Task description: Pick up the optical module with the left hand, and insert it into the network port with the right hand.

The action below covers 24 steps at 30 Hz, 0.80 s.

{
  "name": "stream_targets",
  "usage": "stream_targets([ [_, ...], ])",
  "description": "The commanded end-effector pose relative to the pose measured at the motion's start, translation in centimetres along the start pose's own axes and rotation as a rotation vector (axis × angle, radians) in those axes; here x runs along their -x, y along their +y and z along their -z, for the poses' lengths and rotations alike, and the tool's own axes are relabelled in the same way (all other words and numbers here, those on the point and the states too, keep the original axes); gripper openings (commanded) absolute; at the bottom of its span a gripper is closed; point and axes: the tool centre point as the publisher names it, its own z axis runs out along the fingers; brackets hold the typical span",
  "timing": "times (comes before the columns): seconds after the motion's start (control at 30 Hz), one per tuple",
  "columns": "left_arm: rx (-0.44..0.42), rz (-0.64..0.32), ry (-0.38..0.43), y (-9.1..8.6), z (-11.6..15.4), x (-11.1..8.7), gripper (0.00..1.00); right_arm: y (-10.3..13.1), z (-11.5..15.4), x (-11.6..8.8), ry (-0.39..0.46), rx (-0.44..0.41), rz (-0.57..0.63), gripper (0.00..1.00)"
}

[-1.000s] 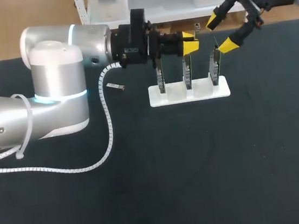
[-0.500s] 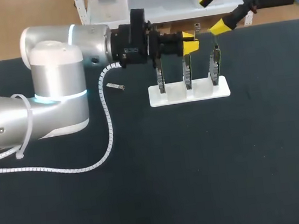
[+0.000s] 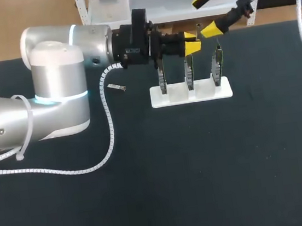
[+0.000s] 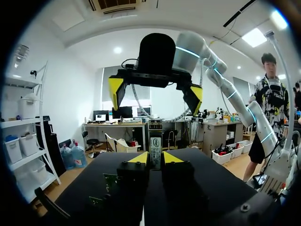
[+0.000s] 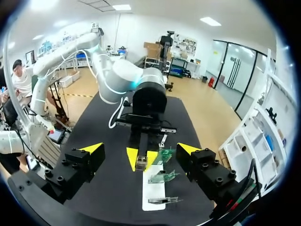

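Module: the optical module [image 5: 141, 163] sat pinched in the left gripper [image 3: 191, 42], up over the middle board [image 3: 189, 75] of the white rack [image 3: 190, 95], off the counter [image 3: 202, 167].
Left jaws: closed on the module from both sides.
Right gripper [image 3: 205, 14]: hung above and behind the rack's right-hand board [image 3: 219, 63], jaws spread wide, nothing in them.
Handling guess: looked like a small, stiff metal block. Probably light, with smooth sides that could slip and a plug end that wouldn't like knocks.
Where to grab: I'd take the flat sides of the end sticking out past the left tips.
Stray bit: a small metal piece [image 3: 116, 87] lay on the counter, well apart from the rack on the left arm's side.
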Motion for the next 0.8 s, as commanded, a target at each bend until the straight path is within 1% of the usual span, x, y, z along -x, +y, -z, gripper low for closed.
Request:
stream_targets([
  [0.03,-0.005,0.000,0.001,0.2,0.0,0.0,0.00,1.1,-0.2,-0.8,-0.045,-0.027,0.003,1.00],
  [0.1,-0.005,0.000,0.001,0.2,0.0,0.0,0.00,1.1,-0.4,-0.9,-0.083,-0.031,0.015,1.00],
  [0.2,-0.005,0.000,0.001,0.2,0.0,0.0,0.00,1.5,-0.4,-0.9,-0.120,-0.059,0.029,1.00],
  [0.27,-0.005,0.000,0.001,0.2,0.0,0.0,0.00,1.6,-0.6,-1.1,-0.126,-0.058,0.025,1.00],
  [0.33,-0.005,0.000,0.001,0.2,0.0,0.0,0.00,1.5,-0.8,-1.4,-0.158,-0.065,0.038,1.00],
  [0.5,-0.005,0.000,0.001,0.2,0.0,0.0,0.00,0.9,-1.2,-2.0,-0.169,-0.045,0.038,1.00],
  [0.73,-0.005,0.000,0.001,0.2,0.0,0.0,0.00,-0.2,-0.9,-1.3,-0.165,-0.025,0.064,1.00],
  [0.77,-0.005,0.000,0.001,0.2,0.0,0.0,0.00,-0.2,-0.8,-1.3,-0.174,-0.025,0.065,1.00],
  [0.8,-0.005,0.000,0.001,0.2,0.0,0.0,0.00,-0.3,-0.8,-1.2,-0.201,-0.025,0.061,1.00],
])
